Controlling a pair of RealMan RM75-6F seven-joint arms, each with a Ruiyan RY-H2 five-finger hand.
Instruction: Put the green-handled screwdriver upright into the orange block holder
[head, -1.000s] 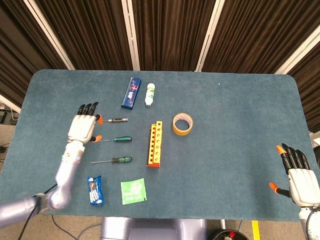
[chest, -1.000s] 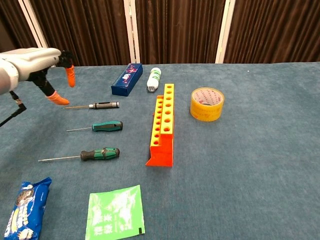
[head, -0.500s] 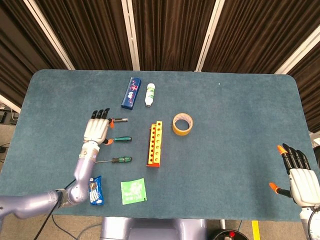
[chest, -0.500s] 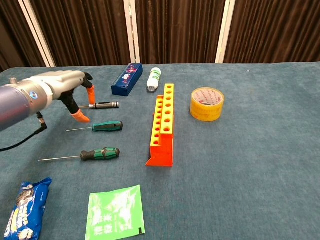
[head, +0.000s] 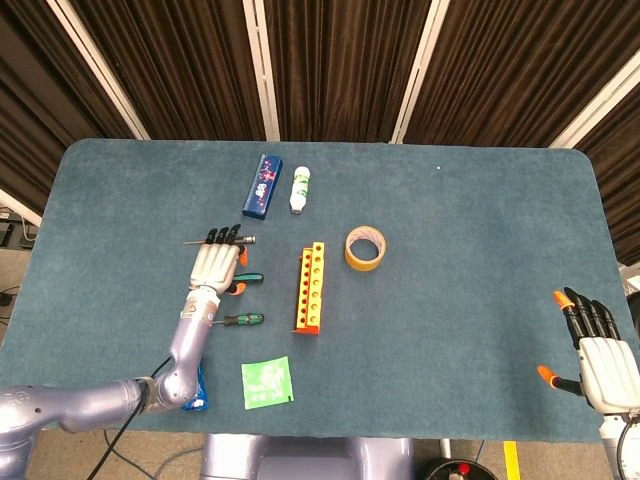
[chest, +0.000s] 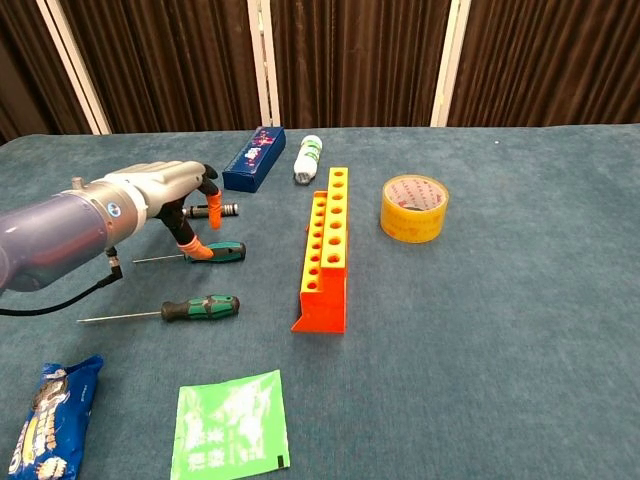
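While your left hand (chest: 170, 200) hovers spread,
the green-handled screwdriver (chest: 217, 251) lies just under its fingertips (chest: 200, 250), not yet gripped.

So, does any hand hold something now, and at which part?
Nothing is held. The left hand hovers open above the green-handled screwdriver; the right hand is open too.

yellow tape roll (head: 365, 248) lies beside orange rack.
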